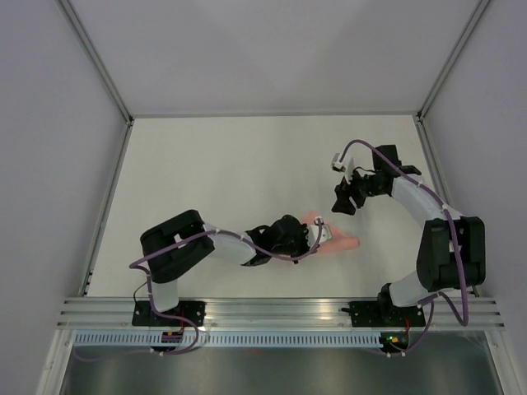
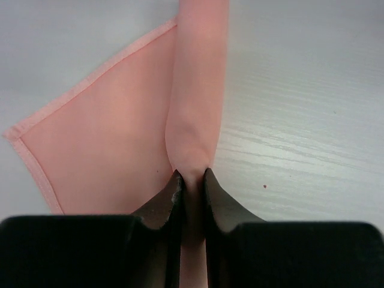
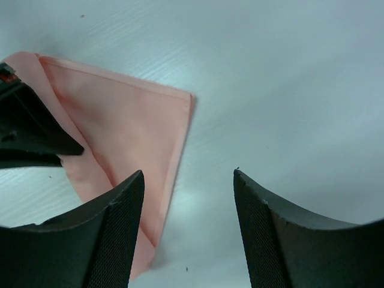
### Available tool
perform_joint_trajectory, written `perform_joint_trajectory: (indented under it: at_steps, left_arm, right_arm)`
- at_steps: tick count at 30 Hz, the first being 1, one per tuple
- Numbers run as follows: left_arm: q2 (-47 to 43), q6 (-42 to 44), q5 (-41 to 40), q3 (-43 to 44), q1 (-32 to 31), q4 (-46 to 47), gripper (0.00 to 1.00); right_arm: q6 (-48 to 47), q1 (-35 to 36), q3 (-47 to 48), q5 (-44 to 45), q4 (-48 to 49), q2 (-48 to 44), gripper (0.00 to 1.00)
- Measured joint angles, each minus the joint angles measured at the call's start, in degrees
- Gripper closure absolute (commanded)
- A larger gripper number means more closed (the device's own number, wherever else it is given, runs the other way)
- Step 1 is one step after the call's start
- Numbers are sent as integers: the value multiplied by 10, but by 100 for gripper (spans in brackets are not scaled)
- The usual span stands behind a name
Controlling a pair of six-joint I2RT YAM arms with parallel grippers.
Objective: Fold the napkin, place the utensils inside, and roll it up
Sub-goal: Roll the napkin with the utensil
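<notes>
Pinching napkin point(image 2: 108, 138) roll, left gripper point(image 2: 192, 177) clenched; right gripper point(image 3: 188, 175) released, above table point(image 1: 214, 164) nearby; left wrist point(image 1: 284, 235) hides most napkin overhead.

both arms reaching inward
left gripper point(image 2: 192, 179) pinches the napkin point(image 2: 114, 138); right gripper point(image 3: 188, 180) hangs spread wide, elbow bent.

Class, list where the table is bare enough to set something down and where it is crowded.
Bare: the table along the back wall, and left of the left arm. Crowded: right of centre, left gripper and right gripper at the napkin.
</notes>
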Motion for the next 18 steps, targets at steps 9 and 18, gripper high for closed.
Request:
perform_joint_trajectory:
  at_steps: [9, 18]
  left_arm:
    - [48, -63, 180, 105, 87, -126, 98]
    - [113, -133, 335, 190, 151, -207, 98]
  right_arm:
    - [-54, -58, -104, -1, 1, -167, 28]
    - [-93, -14, -242, 7, 30, -297, 23]
